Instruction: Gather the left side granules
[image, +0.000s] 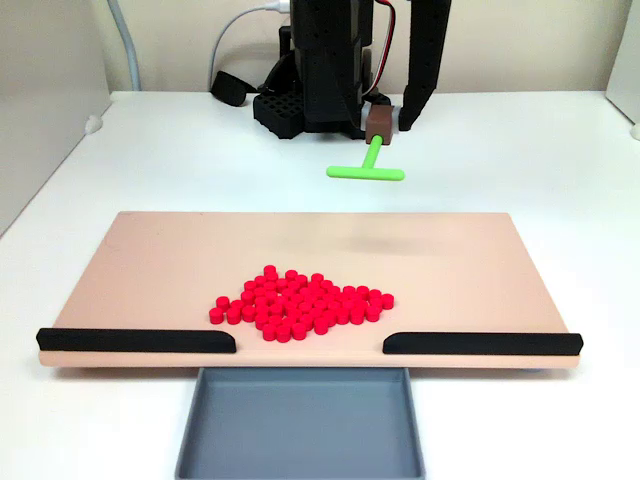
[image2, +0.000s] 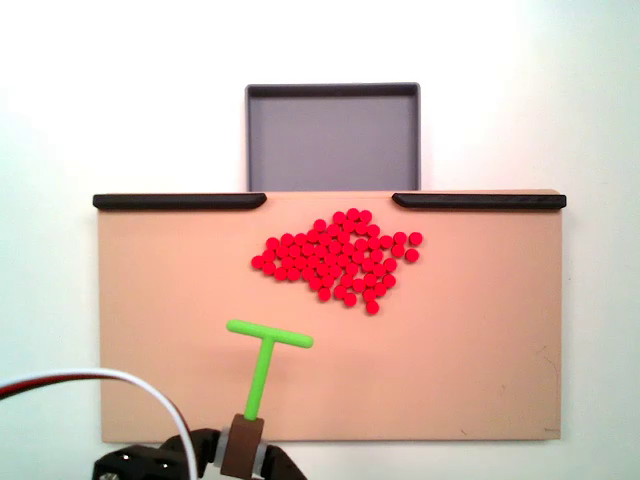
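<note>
The granules (image: 300, 303) are a loose heap of small red pellets near the middle of a beige board (image: 150, 260), close to its railed edge. In the other fixed view the granules (image2: 340, 258) lie just below the gap between the rails. My gripper (image: 382, 120) is shut on a brown handle that carries the green T-shaped pusher (image: 366, 172). The pusher hangs in the air at the far side of the board, well apart from the heap. From above, the pusher (image2: 262, 360) and gripper (image2: 243, 445) sit at the board's (image2: 480, 340) lower edge, left of the heap.
Two black rails (image: 135, 340) (image: 480, 343) line the board's front edge with a gap between them. A grey tray (image: 190, 430) sits below that gap. The arm's black base (image: 300, 100) and cables stand behind the board. A white cable (image2: 120, 378) loops by the gripper.
</note>
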